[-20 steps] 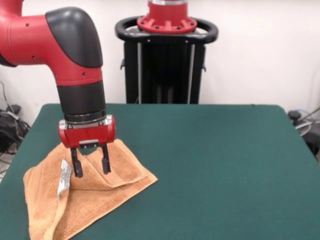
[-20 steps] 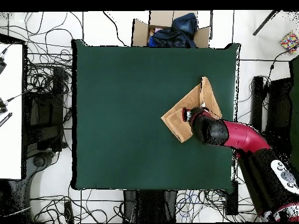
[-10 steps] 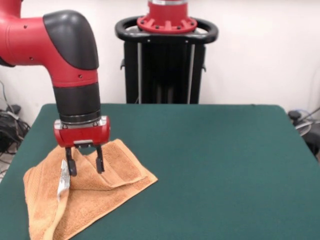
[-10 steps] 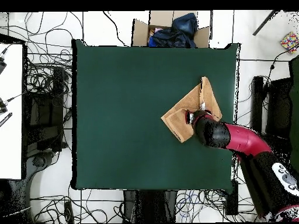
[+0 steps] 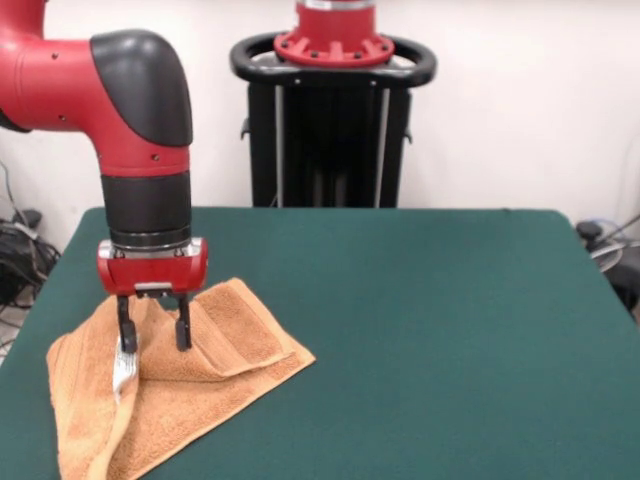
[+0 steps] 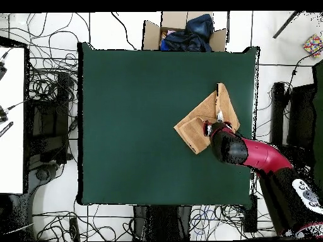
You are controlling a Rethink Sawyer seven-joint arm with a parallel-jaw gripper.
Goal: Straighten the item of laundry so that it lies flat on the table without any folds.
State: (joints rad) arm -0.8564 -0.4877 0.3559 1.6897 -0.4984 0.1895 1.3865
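The orange-tan towel [image 5: 200, 385] lies folded and rumpled at the table's near left in the front view, with a raised ridge in its middle and a white label [image 5: 125, 368] on its left fold. In the overhead view the towel [image 6: 200, 116] sits near the table's right edge. My gripper [image 5: 154, 342] points straight down over the towel's ridge, fingers open and empty, the left fingertip next to the label. The arm's wrist partly hides the gripper from above. The dark green table [image 5: 430, 320] is far larger than the towel.
The black pedestal [image 5: 330, 120] stands behind the table's far edge. In the overhead view a cardboard box with dark cloth [image 6: 186, 31] sits beyond the table's top edge, cables lie on the floor around it, and a white desk [image 6: 11, 120] stands at the left.
My gripper has moved to the left over the towel, toward the white label, and a little lower. It stays open. The towel has not moved.
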